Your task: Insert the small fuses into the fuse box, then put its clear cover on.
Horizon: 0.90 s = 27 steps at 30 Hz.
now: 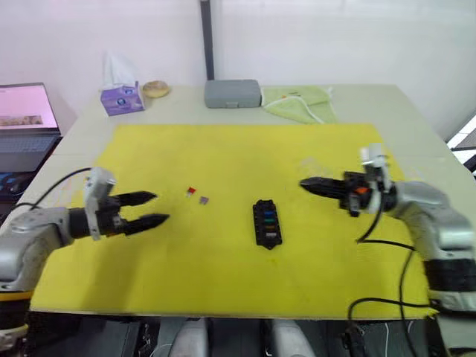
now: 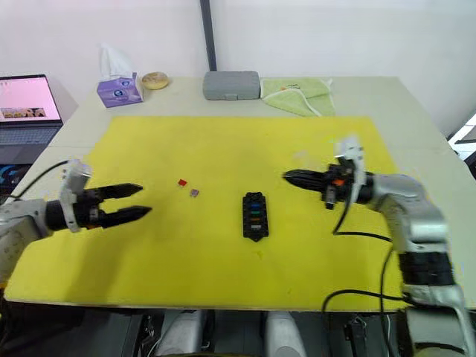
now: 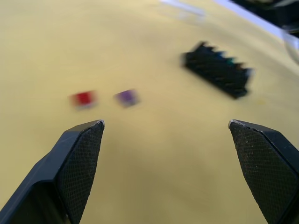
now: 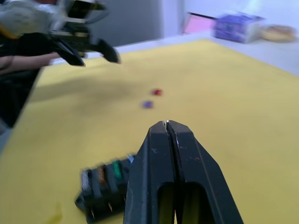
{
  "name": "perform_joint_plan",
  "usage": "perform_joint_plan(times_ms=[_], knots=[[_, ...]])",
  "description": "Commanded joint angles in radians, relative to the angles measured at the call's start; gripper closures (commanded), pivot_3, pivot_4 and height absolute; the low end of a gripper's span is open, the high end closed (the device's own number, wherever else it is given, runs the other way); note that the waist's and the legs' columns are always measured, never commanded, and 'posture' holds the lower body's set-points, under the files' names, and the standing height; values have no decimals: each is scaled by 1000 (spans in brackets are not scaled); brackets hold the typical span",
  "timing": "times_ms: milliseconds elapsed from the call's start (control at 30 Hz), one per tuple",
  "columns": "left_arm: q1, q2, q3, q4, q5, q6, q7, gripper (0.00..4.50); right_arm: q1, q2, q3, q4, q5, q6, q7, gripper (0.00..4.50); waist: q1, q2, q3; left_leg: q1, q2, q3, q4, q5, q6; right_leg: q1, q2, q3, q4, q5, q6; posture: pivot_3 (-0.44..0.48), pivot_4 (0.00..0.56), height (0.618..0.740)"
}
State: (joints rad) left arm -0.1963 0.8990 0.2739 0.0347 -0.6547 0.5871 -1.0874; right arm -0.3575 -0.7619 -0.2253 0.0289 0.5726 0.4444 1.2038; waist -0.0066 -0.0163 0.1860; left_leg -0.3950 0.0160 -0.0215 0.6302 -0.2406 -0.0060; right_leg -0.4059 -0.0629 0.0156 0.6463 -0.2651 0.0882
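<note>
The black fuse box (image 1: 267, 223) lies on the yellow mat (image 1: 223, 149), a little right of centre, with several coloured fuses standing in its slots. Two loose small fuses lie to its left: a red one (image 1: 191, 191) and a purplish grey one (image 1: 204, 200). My left gripper (image 1: 161, 207) hovers open and empty just left of these two; the wrist view shows them ahead of its fingertips (image 3: 84, 140). My right gripper (image 1: 303, 183) is shut and empty, to the right of the box and pointing towards it. A faint clear cover (image 2: 300, 157) seems to lie behind it.
Along the table's back edge stand a grey case (image 1: 233, 94), a green cloth (image 1: 297, 100), a purple tissue box (image 1: 122, 98) and a round tan object (image 1: 156, 88). An open laptop (image 1: 26, 119) sits off the table's left side.
</note>
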Motion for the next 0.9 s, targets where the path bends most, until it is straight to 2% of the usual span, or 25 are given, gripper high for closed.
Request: perform_joint_plan(times_ms=[33, 100, 133, 167, 300, 333, 567, 667, 767, 900], knots=[[-25, 25, 83, 170, 54, -96, -1, 0, 108, -57, -193, 56, -11, -28, -90, 3943, -1, 0, 0, 0, 0, 1, 0, 0, 0, 0, 0, 0, 0, 0, 0, 0, 150, 740], [-41, 20, 94, 294, 81, -146, -9, 0, 199, -92, -326, 155, -34, -85, -139, 3177, -3, 0, 0, 0, 0, 2, 0, 0, 0, 0, 0, 1, 0, 0, 0, 0, 150, 740], [-52, 14, 92, 345, 93, -167, -17, 0, 237, -103, -370, 194, -43, -108, -151, 2536, -4, 0, 0, 0, 0, 3, 0, 0, 0, 0, 0, 1, 0, 0, 0, 0, 150, 740], [-62, 10, 88, 381, 101, -183, -25, 0, 260, -109, -393, 217, -48, -124, -157, 2250, -3, 0, 0, 0, 0, 3, -1, 0, 0, 0, 0, 1, 0, 0, -1, 0, 150, 740], [-110, -8, 61, 489, 139, -232, -45, 0, 341, -111, -454, 263, -64, -191, -182, 204, -14, 0, 0, 2, 0, 4, -1, 0, 0, 0, 1, 3, 0, -1, -2, 0, 150, 740], [-121, -12, 58, 505, 145, -237, -47, 0, 349, -110, -461, 267, -65, -201, -189, 32, -16, 0, 0, 2, 1, 5, -1, 0, 0, 0, 1, 3, 0, 0, -1, 0, 150, 740], [-201, -32, 28, 588, 196, -262, -60, 0, 381, -97, -460, 269, -87, -257, -258, 32, -13, 0, 0, 4, 1, 7, -1, 0, 0, 0, 1, 5, 1, 0, 1, 0, 150, 740], [-230, -28, 4, 577, 199, -188, -65, 0, 389, -98, -457, 246, -88, -231, -295, 32, -9, 0, 0, 3, 1, 7, -1, 0, 0, 0, 1, 5, 1, 0, 1, 0, 150, 740], [-260, -20, -9, 545, 174, -114, -116, 0, 376, -108, -473, 188, -21, -136, -301, 32, -8, 0, 0, 3, 1, 7, -1, 0, 0, 0, 1, 5, 2, 0, 1, 0, 150, 740], [-342, -10, -60, 542, 151, 5, -236, 0, 319, -139, -447, -7, 128, 69, -296, 32, -14, 0, 0, 3, 1, 6, -1, 0, 0, 0, 1, 5, 2, 0, 1, 0, 150, 740]])
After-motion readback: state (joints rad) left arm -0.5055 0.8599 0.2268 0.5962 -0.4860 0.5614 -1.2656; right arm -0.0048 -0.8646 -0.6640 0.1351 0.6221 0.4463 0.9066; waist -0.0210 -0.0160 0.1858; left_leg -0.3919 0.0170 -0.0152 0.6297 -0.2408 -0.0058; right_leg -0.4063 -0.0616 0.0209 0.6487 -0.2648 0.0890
